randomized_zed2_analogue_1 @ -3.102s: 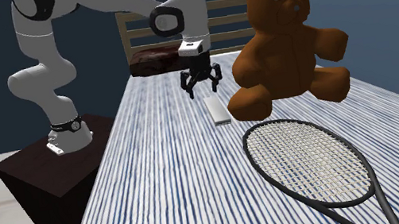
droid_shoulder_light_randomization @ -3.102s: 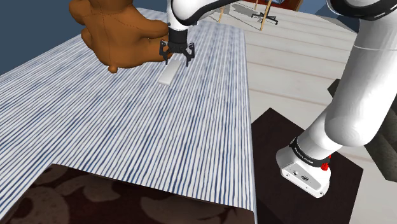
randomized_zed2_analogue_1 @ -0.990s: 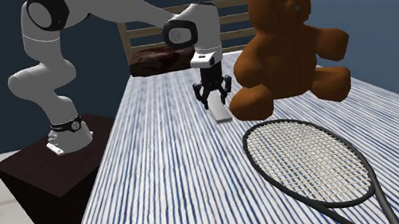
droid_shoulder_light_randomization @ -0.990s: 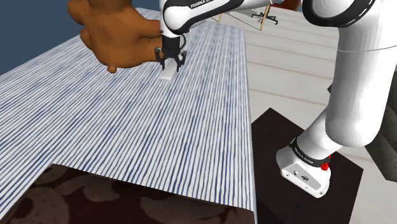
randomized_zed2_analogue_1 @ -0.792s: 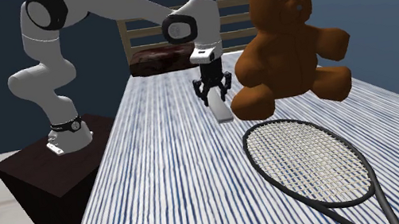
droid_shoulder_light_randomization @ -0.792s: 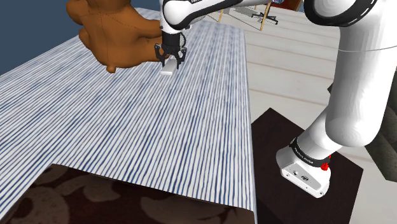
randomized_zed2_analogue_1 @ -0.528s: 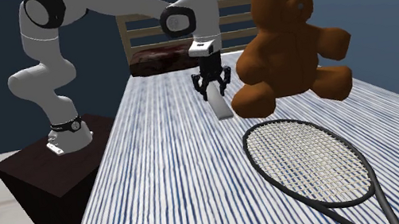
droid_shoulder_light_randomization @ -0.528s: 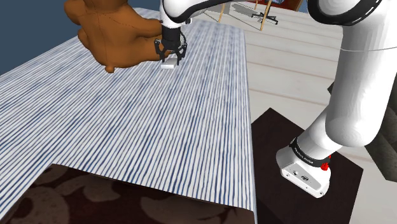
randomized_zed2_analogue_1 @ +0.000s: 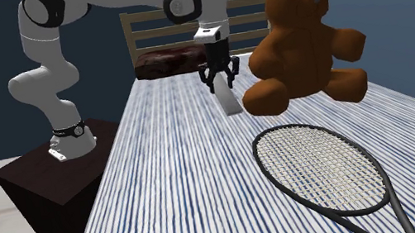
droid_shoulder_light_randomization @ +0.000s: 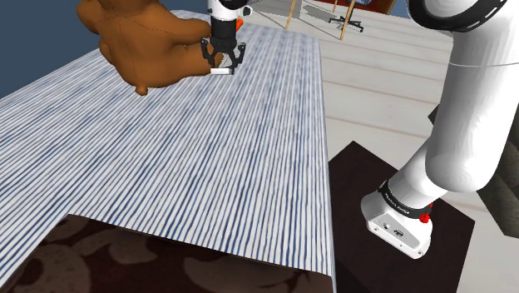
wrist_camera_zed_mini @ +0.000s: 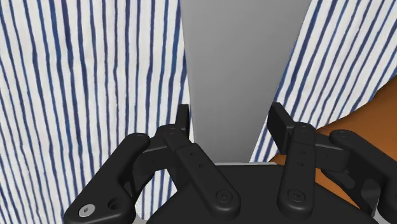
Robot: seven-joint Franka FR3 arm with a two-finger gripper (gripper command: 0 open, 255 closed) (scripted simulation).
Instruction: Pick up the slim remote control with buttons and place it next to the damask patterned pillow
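The slim, plain pale-grey remote control (wrist_camera_zed_mini: 242,76) shows no buttons on the face in view. Its far end is cut off by the wrist view's edge, and its near end is hidden between the black fingers (wrist_camera_zed_mini: 183,122). The all-black gripper (randomized_zed2_analogue_1: 221,74) is clamped on that end, so the remote control is held aslant over the blue-and-white striped bedcover (randomized_zed2_analogue_1: 173,183), just beside the brown plush teddy bear (randomized_zed2_analogue_1: 299,40). Whether its lower tip is clear of the bedcover is hard to tell. The dark brown damask-patterned pillow (randomized_zed2_analogue_1: 166,60) lies apart from it, against the wooden slatted headboard (randomized_zed2_analogue_1: 146,15), and the shoulder view's lower edge cuts it off. The dark-framed tennis racket (randomized_zed2_analogue_1: 322,170) loses its handle at the second exterior view's corner. Three seconds ago the remote control lay flat on the bedcover under spread fingers. It has since been raised, and the teddy bear has shifted slightly toward the second exterior view's right.
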